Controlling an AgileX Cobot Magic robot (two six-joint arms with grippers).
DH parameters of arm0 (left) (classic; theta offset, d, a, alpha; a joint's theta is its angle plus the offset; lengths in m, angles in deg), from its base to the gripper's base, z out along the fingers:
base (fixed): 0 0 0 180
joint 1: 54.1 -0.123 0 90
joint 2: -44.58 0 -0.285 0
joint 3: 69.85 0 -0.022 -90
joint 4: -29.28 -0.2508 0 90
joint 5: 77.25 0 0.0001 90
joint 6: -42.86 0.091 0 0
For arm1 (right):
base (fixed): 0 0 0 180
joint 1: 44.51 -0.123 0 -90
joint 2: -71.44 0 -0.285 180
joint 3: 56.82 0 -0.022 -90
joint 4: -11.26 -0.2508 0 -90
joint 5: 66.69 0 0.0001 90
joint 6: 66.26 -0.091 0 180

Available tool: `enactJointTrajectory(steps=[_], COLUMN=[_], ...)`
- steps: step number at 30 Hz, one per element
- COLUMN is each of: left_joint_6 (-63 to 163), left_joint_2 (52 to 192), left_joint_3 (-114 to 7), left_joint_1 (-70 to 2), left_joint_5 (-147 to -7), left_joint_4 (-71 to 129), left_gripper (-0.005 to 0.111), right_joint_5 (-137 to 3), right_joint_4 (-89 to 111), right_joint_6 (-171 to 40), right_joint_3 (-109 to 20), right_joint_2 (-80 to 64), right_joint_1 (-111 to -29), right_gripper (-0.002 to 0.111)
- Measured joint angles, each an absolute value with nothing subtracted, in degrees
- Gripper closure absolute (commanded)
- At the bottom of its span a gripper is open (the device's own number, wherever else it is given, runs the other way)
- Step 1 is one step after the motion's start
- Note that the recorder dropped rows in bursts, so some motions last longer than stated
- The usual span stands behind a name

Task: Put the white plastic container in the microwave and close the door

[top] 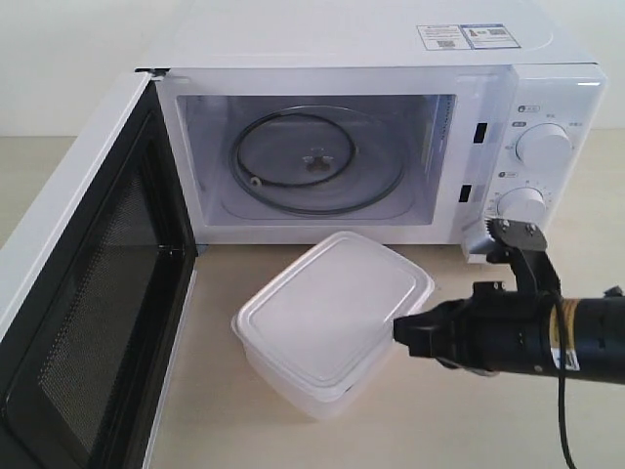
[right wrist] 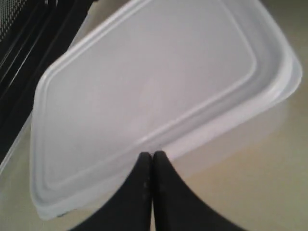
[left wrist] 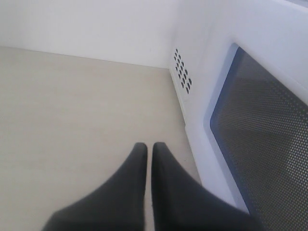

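Note:
The white plastic container (top: pixel 332 318) (right wrist: pixel 144 96) sits lidded on the table just in front of the microwave (top: pixel 381 137). The door (top: pixel 93 322) stands wide open to the left, black mesh inner face showing; the glass turntable (top: pixel 317 161) is bare. My right gripper (top: pixel 402 332) (right wrist: pixel 152 155) is shut, its tips touching or almost touching the container's right side by the lid rim, holding nothing. In the left wrist view my left gripper (left wrist: pixel 149 147) is shut and empty above bare table, beside the door's outer face and dark window (left wrist: pixel 269 139). The left arm is out of the exterior view.
The right arm's black body (top: pixel 527 337) lies low across the table right of the container, below the two dials (top: pixel 542 147). Pale tabletop (top: pixel 420 430) shows around the container. The open door's lower edge reaches the front left corner.

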State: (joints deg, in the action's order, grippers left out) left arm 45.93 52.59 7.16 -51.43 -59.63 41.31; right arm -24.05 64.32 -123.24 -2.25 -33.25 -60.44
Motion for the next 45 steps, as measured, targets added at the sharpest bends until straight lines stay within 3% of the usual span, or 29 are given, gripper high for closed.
enactJointTrajectory(steps=[10, 17, 21, 27, 38, 45], left_joint_6=[45.93, 45.93, 45.93, 45.93, 45.93, 45.93], left_joint_2=[52.59, 52.59, 52.59, 52.59, 52.59, 52.59], left_joint_3=[7.16, 7.16, 7.16, 7.16, 7.16, 7.16], left_joint_1=[-51.43, -51.43, -51.43, -51.43, -51.43, -51.43], left_joint_5=[-59.63, -59.63, -59.63, -59.63, -59.63, -59.63], left_joint_4=[41.31, 41.31, 41.31, 41.31, 41.31, 41.31], left_gripper=[0.102, 0.102, 0.102, 0.102, 0.102, 0.102], right_joint_5=[-21.79, -1.71, 1.58, 1.47, -12.39, -14.32], right_joint_4=[59.2, 42.96, 38.02, 39.23, 54.32, 57.28], right_joint_6=[-116.5, -104.92, -105.29, -114.53, -138.82, -149.69], right_joint_3=[-6.35, 5.63, 12.74, 13.79, 4.41, 3.88], right_joint_2=[-33.25, -33.15, -33.04, -33.04, -33.15, -33.15], right_joint_1=[-60.44, -60.44, -60.44, -60.44, -60.44, -60.44], right_gripper=[0.109, 0.109, 0.109, 0.109, 0.108, 0.094])
